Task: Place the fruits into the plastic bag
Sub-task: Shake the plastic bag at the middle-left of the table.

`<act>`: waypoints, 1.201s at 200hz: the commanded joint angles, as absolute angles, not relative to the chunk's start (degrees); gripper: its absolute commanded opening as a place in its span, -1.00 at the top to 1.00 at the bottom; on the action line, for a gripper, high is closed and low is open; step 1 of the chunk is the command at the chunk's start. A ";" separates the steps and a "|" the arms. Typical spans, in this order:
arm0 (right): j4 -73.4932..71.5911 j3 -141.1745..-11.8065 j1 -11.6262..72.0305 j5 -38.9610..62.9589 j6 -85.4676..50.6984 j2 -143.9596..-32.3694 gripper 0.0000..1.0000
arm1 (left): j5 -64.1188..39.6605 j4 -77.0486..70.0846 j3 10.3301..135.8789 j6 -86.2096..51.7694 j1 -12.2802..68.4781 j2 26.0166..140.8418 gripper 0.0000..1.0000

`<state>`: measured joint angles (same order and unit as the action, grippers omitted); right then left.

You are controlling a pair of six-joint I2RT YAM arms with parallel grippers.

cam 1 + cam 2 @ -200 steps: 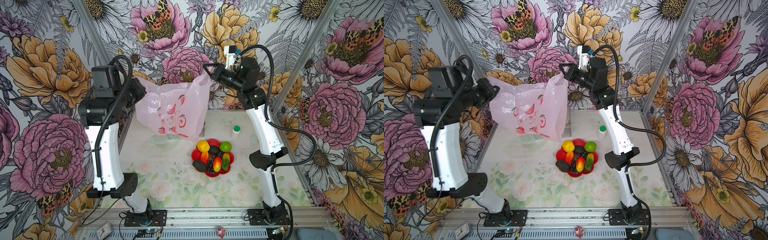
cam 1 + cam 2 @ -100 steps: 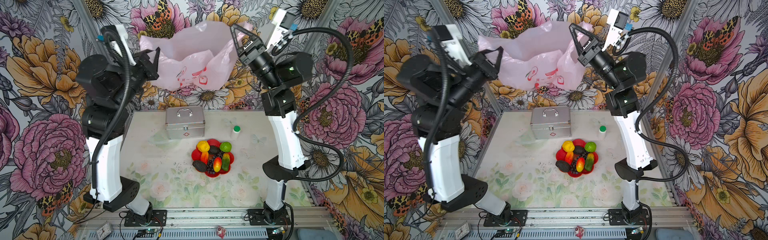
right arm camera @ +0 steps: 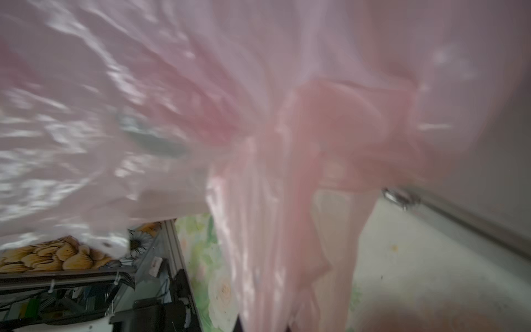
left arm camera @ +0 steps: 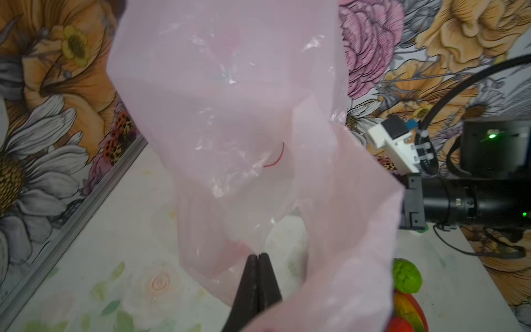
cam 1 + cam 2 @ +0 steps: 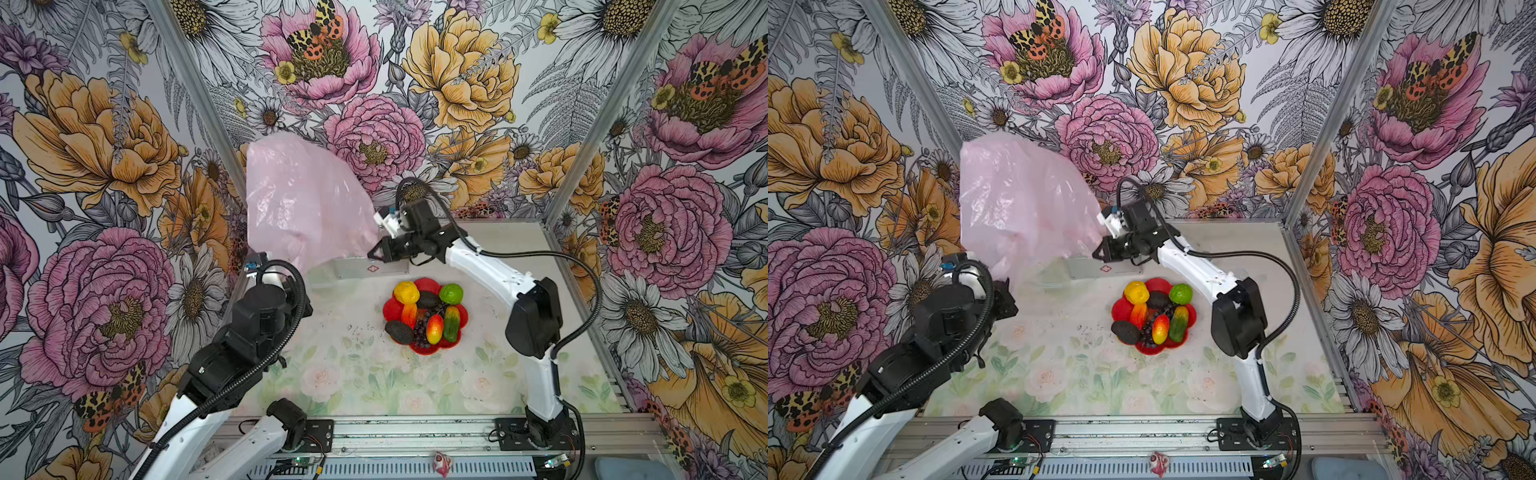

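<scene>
Plastic bag (image 5: 303, 199) billows up. I see left gripper (image 4: 259, 257) and right gripper (image 5: 371, 254) clamped on it; fruits (image 5: 434, 328) sit on plate (image 5: 432, 351).

Fruits (image 5: 428, 316) sit on a plate (image 5: 432, 351), before the case (image 5: 386, 270) and bag (image 5: 303, 199).

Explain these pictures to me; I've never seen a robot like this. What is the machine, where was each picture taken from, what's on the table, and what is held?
The machine is a left arm and a right arm, bolted to a rail at the front of the table. Two pictures come from a camera overhead and look almost alike; the other two come from a camera on each wrist. On the table sit a red plate of toy fruits and a silver case. The left fingers and the right fingers are each shut on the pink bag, which puffs up between them.
</scene>
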<state>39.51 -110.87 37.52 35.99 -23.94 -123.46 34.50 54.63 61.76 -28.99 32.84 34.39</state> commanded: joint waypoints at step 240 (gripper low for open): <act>44.30 -93.45 29.52 27.22 -31.96 -94.67 -0.31 | 16.89 58.45 58.36 -41.45 31.85 35.37 0.95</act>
<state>43.29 -96.18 30.11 27.86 -29.43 -102.48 20.34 59.59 59.11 -41.08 32.42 36.12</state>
